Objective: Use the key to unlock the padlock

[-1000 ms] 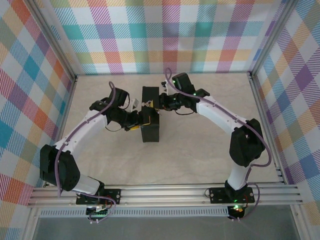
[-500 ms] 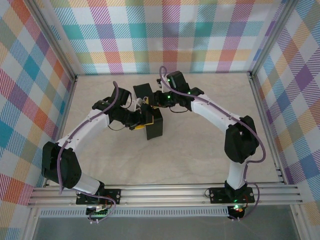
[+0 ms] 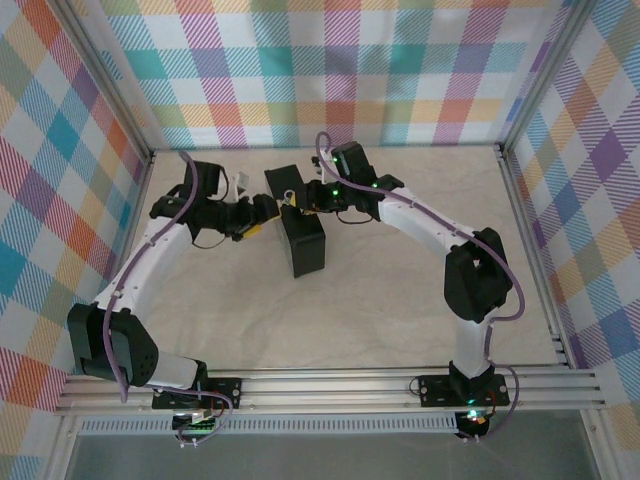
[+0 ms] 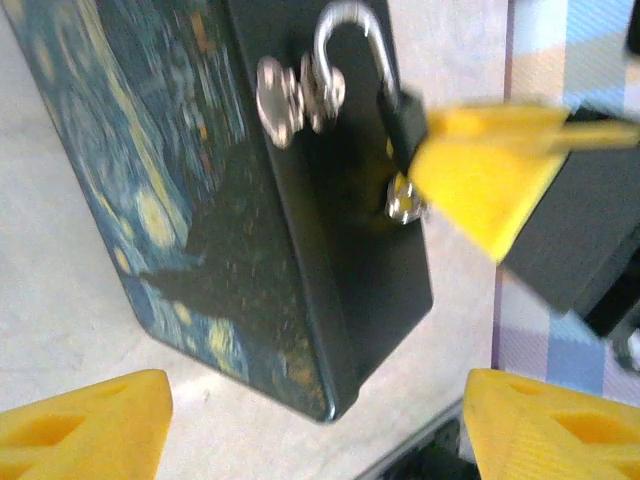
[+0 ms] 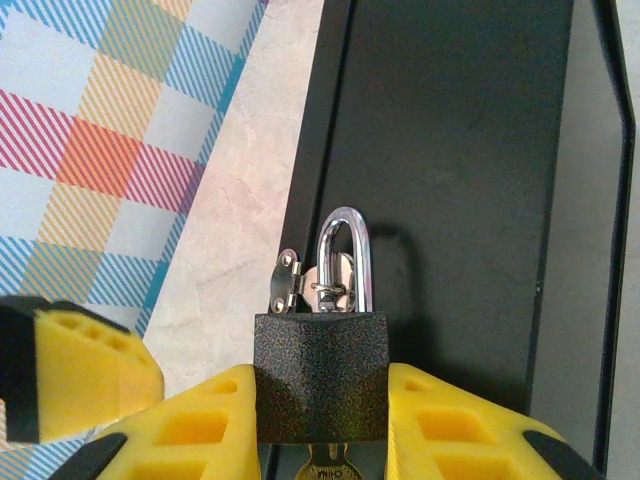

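Since a second ago, the left arm has drawn back toward the left wall, and the left gripper [image 3: 257,212] has come off the tin box [image 3: 304,243] and now sits just beside it, apart from it. The box has also slid a little toward the back of the table [image 3: 400,300] and turned slightly.

In the left wrist view the left gripper's yellow fingers [image 4: 85,425] stand wide apart with nothing between them. They face the box's painted side and its dark front.

The right gripper [image 3: 301,202] is at the box's front, clamped on the padlock [image 5: 320,375]. Its yellow fingers [image 5: 205,425] press the two sides of the black body.

The padlock's silver shackle [image 5: 346,250] passes through the small metal hasp [image 5: 288,282] on the box. Whether the shackle has been released cannot be told.

The key [image 5: 328,466] sits in the keyhole at the bottom of the padlock. Only its head shows, poking out between the right fingers. In the left wrist view it is a small silvery blob [image 4: 404,203] beneath the lock body, and neither gripper holds it.
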### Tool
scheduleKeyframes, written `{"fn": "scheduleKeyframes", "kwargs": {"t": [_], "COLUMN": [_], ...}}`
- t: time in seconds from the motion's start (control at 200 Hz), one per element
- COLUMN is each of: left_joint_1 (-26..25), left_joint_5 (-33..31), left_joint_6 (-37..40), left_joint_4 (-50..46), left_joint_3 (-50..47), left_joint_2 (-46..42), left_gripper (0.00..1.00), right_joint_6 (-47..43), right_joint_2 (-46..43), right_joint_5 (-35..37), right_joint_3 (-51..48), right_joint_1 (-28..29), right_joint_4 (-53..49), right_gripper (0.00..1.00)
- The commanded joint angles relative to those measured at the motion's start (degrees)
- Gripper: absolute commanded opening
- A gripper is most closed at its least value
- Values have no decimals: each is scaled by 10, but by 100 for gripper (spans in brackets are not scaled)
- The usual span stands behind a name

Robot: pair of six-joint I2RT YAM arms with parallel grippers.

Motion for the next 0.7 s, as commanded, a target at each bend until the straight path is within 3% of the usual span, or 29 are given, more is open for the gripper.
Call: {"fn": "scheduleKeyframes", "kwargs": {"t": [0.0, 0.105, 0.24, 0.55, 0.695], "left_joint_1": [14, 16, 16, 15, 12], "left_joint_5": [-78, -149, -191, -212, -202], "left_joint_6": [-54, -72, -78, -56, -35], "left_joint_4": [47, 81, 91, 102, 86], "left_joint_3": [29, 57, 106, 179, 189], "left_joint_2": [27, 66, 128, 235, 266], "left_gripper": [78, 80, 80, 83, 79], "right_joint_6": [2, 7, 9, 22, 26], "right_joint_2": [8, 11, 12, 19, 23], "right_joint_5": [-10, -12, -8, 23, 35], "right_joint_3": [29, 26, 22, 0, -3], "right_joint_1": [-1, 1, 0, 7, 10], "right_joint_4": [37, 42, 49, 93, 106], "right_gripper": [18, 18, 17, 17, 17]}}
